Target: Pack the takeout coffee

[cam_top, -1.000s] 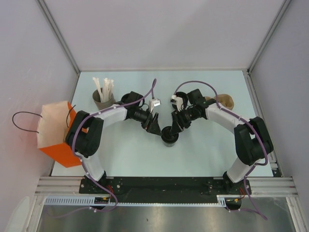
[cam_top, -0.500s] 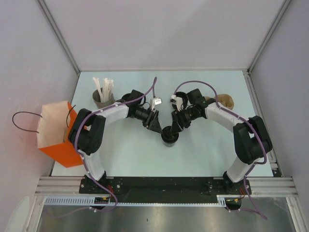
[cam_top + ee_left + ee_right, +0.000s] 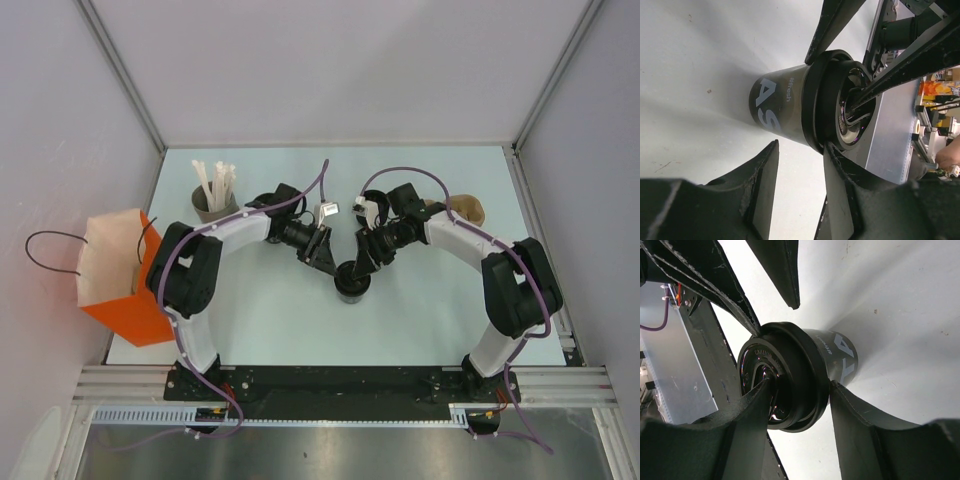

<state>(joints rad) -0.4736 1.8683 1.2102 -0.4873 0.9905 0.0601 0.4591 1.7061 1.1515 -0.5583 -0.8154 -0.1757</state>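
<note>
Bright light is flooding in; soft shadows are fanning around the takeout coffee [image 3: 785, 107], its lid [image 3: 852, 112] glinting, my left gripper [image 3: 801, 146] beside it keeping still.

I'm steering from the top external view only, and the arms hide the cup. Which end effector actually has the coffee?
Observer: The right end effector does. One finger lies across the lid of the takeout coffee, the other presses the cup wall just under the rim.
Operator: And the left one?
Observer: The left end effector straddles the rim. One finger touches it, the other stands clear of the cup.
Operator: Any markings on the cup?
Observer: It bears white letters on its black wall.
</note>
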